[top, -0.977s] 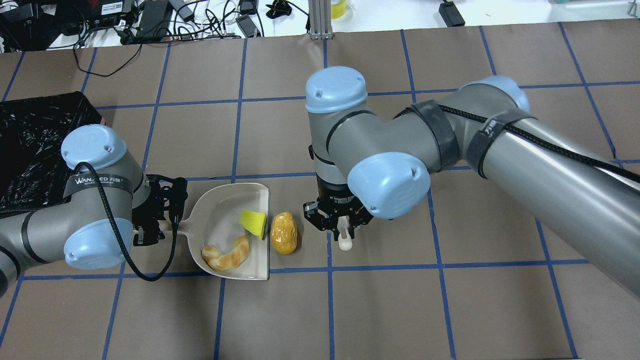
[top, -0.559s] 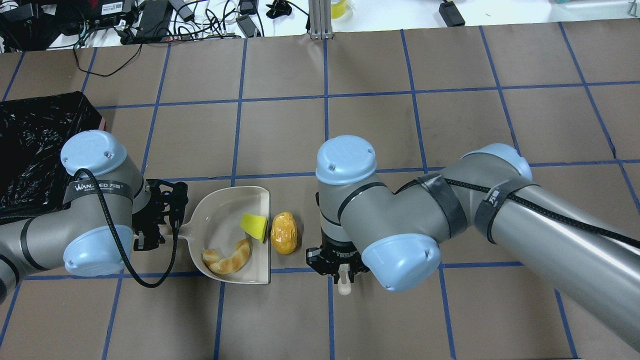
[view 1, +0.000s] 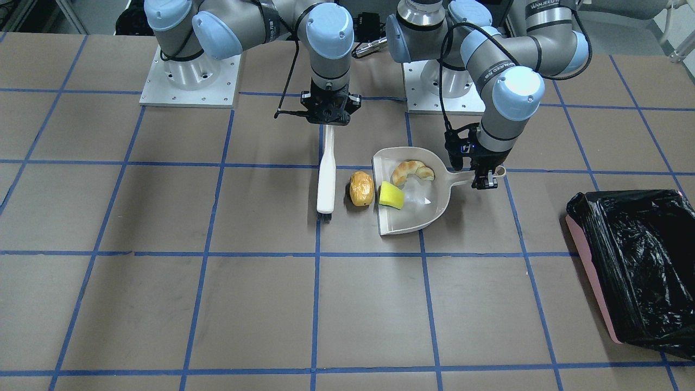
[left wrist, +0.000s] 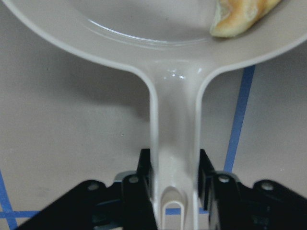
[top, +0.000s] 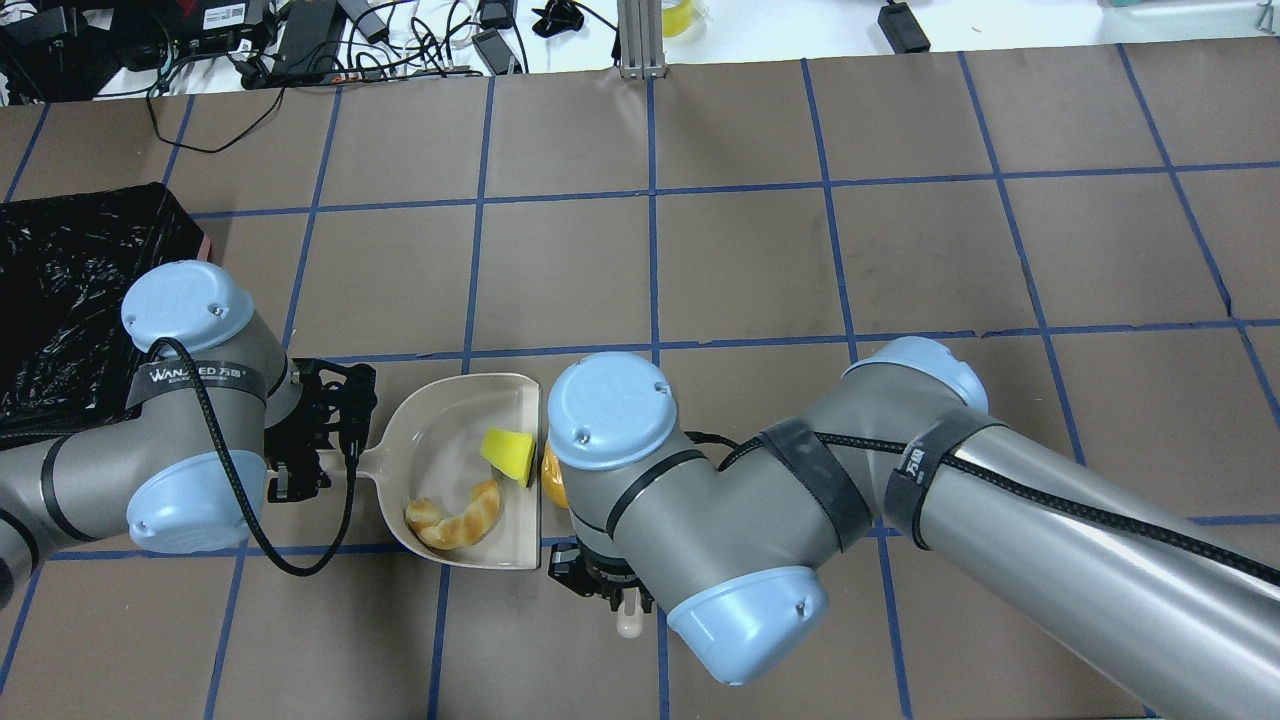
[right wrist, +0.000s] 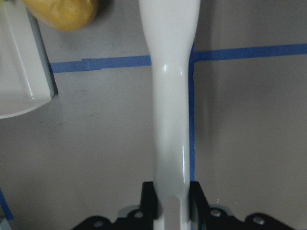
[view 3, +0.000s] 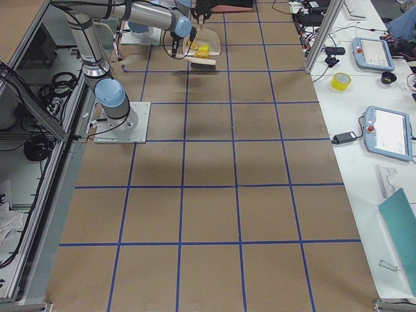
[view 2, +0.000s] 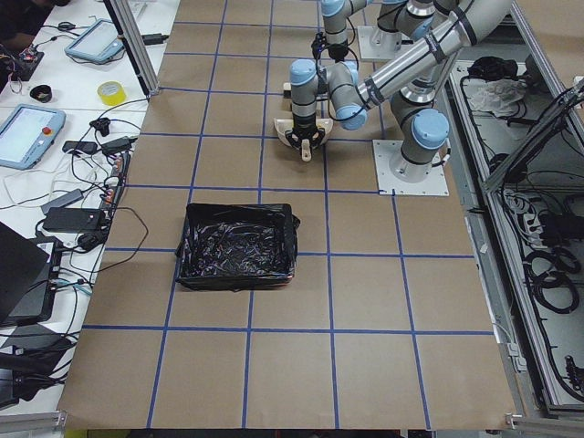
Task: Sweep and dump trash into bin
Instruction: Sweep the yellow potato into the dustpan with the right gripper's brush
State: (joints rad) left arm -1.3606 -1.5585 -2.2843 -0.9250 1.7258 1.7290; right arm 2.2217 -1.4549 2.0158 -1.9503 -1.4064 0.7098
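Observation:
The cream dustpan [view 1: 418,217] lies flat on the table with the croissant [view 1: 412,170] and the yellow wedge [view 1: 391,196] in it. The bread roll [view 1: 361,188] lies on the table just outside the pan's open edge. My left gripper [view 1: 485,176] is shut on the dustpan handle [left wrist: 175,143]. My right gripper [view 1: 327,117] is shut on a white brush [view 1: 326,179], which lies beside the roll, on the side away from the pan. In the overhead view my right arm hides most of the roll [top: 550,482]. The pink bin [view 1: 592,271], lined with a black bag, stands apart on the table on my left.
Cables and electronics [top: 300,40] and an aluminium post [top: 640,40] line the table's far edge. The arms' base plates [view 1: 190,81] sit at my side of the table. Blue tape lines cross the brown table.
My right arm has drawn back toward my base and to my left with the brush, and now covers the roll in the overhead view. The left arm, dustpan and trash have not moved.

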